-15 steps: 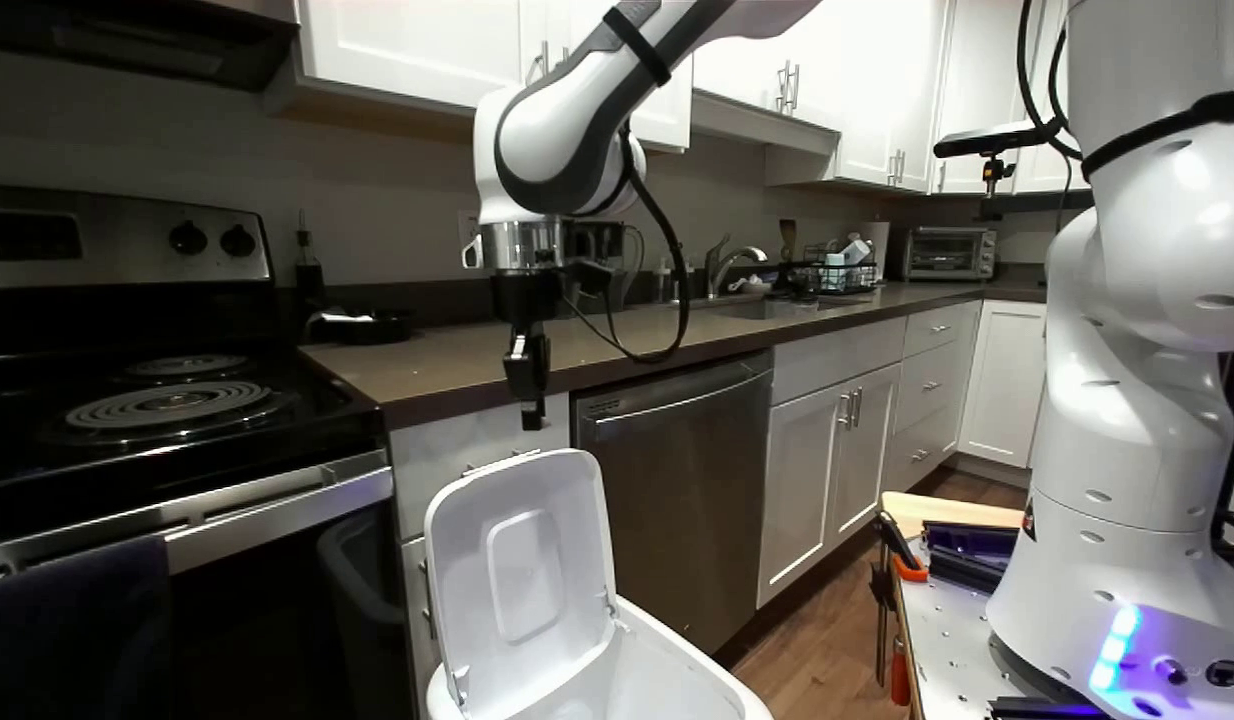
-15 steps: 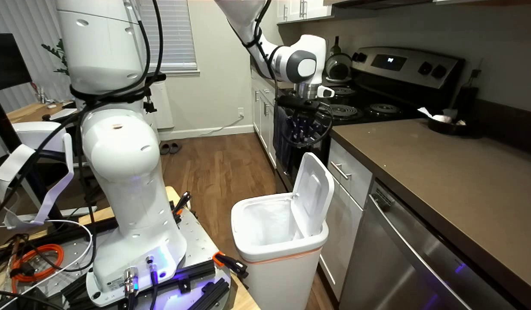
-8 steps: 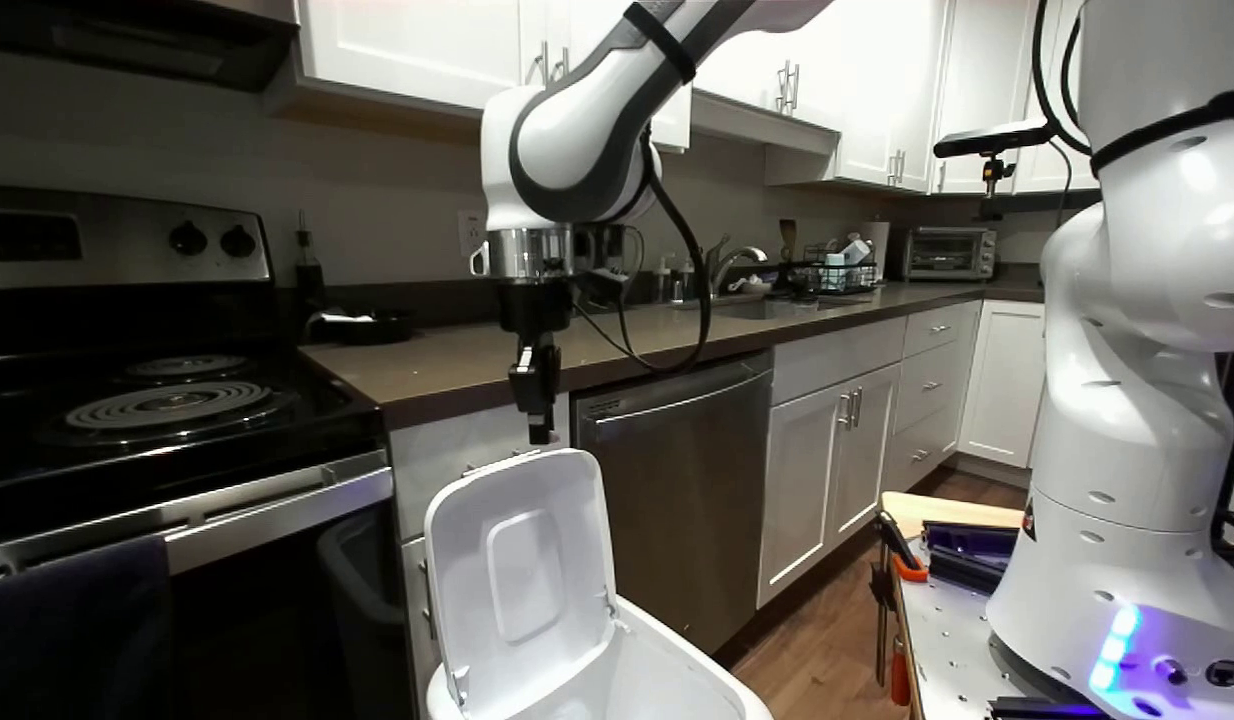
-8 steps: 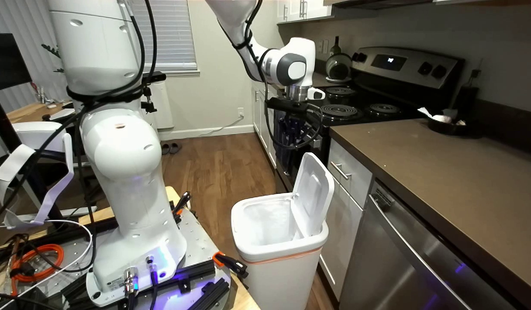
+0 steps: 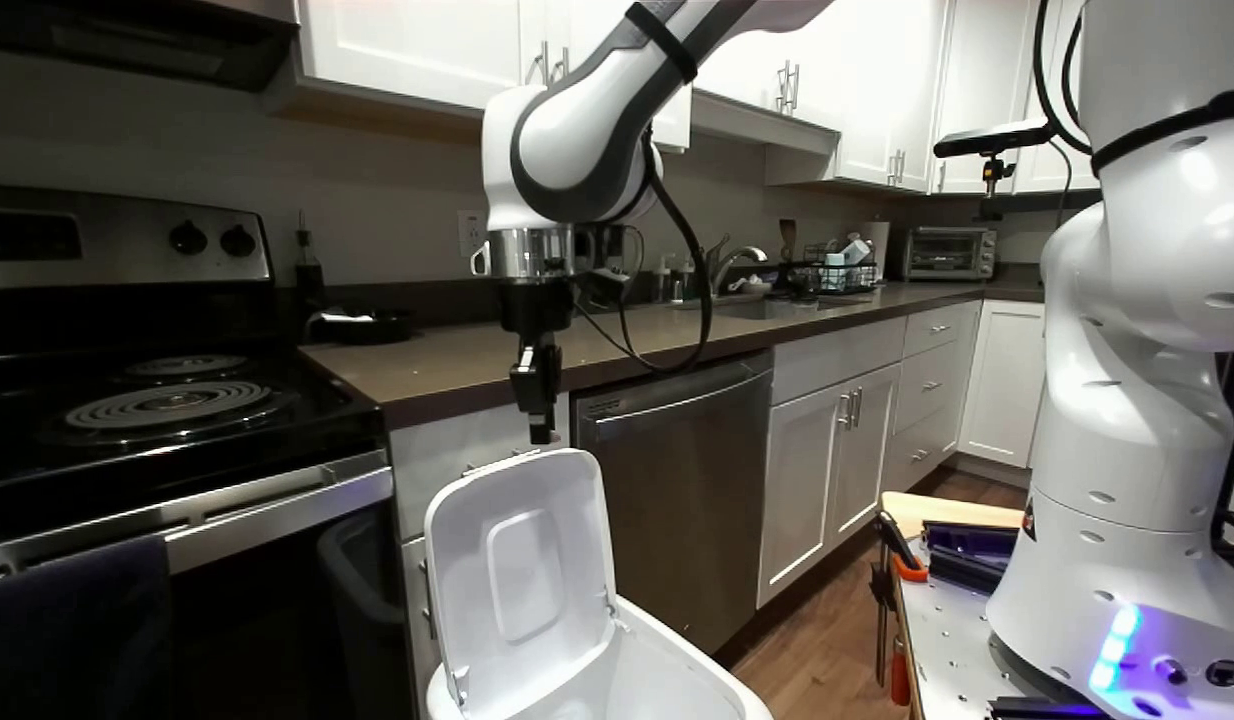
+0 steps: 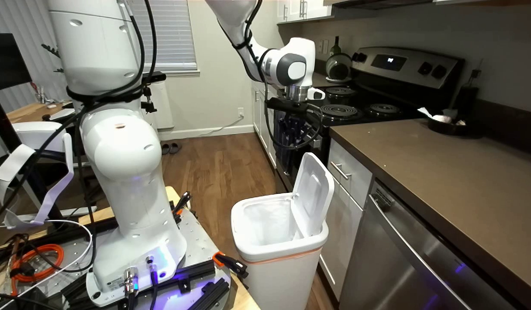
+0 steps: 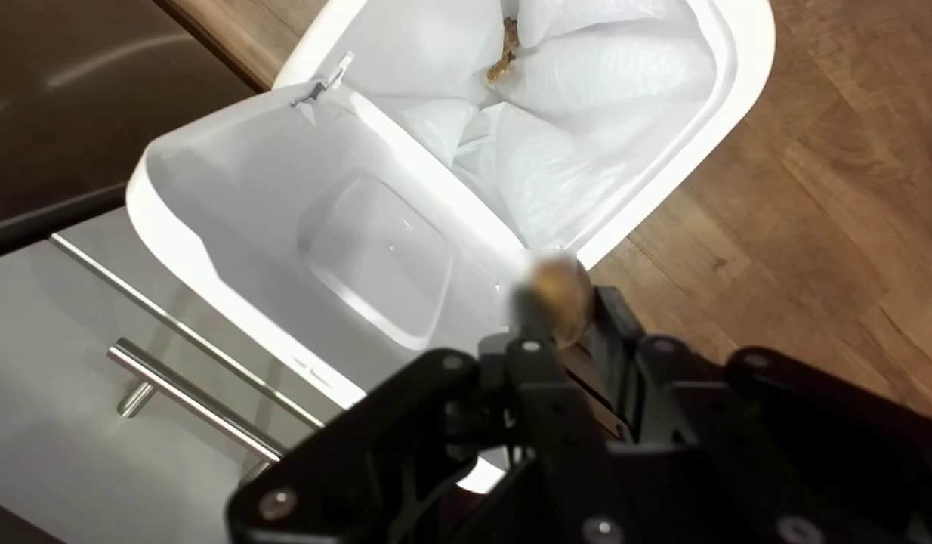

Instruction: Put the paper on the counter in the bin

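Jaws were just shifted toward white plastic flip-lid bin (image 6: 282, 277), then halted. Blurred, tan, rounded scrap (image 7: 564, 296), presumably the paper, seems clenched between them. Bin opening ahead of them; no more travel likely needed.

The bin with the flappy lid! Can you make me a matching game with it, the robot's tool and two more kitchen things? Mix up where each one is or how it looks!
Things
1. bin
2. tool
3. dark towel
4. toaster oven

Where or how
A. standing on the counter
B. lid open
C. hanging on the oven door
D. up in the air, pointing down

Right pairs: 1-B, 2-D, 3-C, 4-A
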### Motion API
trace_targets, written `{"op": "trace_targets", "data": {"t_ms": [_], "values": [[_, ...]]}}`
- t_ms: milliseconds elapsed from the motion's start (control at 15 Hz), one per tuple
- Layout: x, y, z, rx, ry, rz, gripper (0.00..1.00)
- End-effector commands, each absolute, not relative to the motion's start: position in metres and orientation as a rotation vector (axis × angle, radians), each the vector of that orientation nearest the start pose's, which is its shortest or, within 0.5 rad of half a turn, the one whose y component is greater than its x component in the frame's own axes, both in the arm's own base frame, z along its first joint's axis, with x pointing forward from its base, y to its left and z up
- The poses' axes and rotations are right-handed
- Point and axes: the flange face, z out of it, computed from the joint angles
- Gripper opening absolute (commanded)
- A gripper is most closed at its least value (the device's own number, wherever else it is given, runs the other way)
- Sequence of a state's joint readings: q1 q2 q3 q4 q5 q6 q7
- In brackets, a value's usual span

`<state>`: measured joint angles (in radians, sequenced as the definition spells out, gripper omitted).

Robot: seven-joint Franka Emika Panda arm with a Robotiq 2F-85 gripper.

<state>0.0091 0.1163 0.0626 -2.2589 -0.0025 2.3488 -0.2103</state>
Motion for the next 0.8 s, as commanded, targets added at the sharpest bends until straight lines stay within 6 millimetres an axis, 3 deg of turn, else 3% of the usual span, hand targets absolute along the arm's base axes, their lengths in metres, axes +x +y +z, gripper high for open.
{"op": "trace_targets", "data": {"t_ms": [0,67,200,600,733], "values": [[0.5281,0.0372,0.3094,-3.105,-0.434,0.037,0.05],[0.5275,0.0383,0.3100,-3.106,-0.429,0.033,0.45],[0.5269,0.0389,0.3102,-3.104,-0.433,0.033,0.52],[0.5235,0.0437,0.3094,-3.106,-0.442,0.035,0.91],[0.5243,0.0420,0.3098,-3.104,-0.436,0.051,0.99]]}}
